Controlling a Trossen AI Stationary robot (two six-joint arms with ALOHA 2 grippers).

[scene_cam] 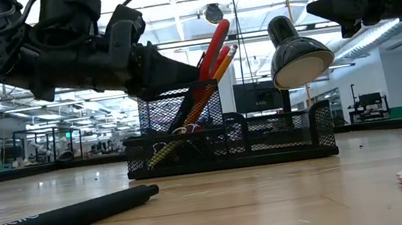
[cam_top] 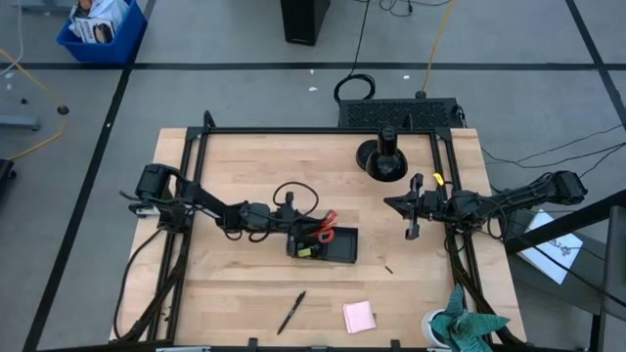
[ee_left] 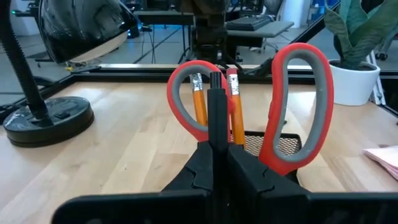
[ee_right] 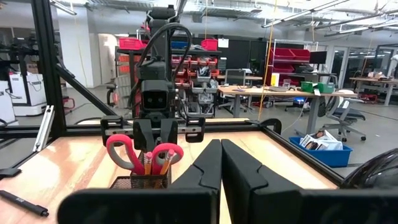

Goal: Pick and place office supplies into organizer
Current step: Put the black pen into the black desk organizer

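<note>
1. The organizer (cam_top: 337, 246), a low black mesh tray, is seen near the middle of the wooden worktop (cam_top: 245, 166), slightly toward its front edge.
2. The red-handled scissors (ee_left: 292, 106) are seen standing blades down in the organizer's taller compartment, their handles leaning out above the rim.
3. Two orange pencils (ee_left: 199, 102) are stood in the same compartment, eraser ends up, between the scissor handles.
4. The left gripper (cam_top: 290, 233) is positioned at the organizer's left end, right behind the scissor handles. Its fingers (ee_left: 214, 162) are seen pressed almost together around a thin dark upright piece in the left wrist view; whether that piece is gripped cannot be told.
5. The right gripper (cam_top: 411, 207) is held above the right part of the worktop, well apart from the organizer, with its fingers clenched together and nothing between them.
6. A dark pen (cam_top: 291, 312) is left lying on the worktop near the front edge, in front of the organizer and apart from it.
7. The pink sticky-note pad (cam_top: 359, 317) is seen flat on the worktop to the right of the pen, also near the front edge.
8. A black desk lamp with a round base is placed near the worktop's far edge.
9. A potted plant (cam_top: 460, 323) is seen at the front right corner.
</note>
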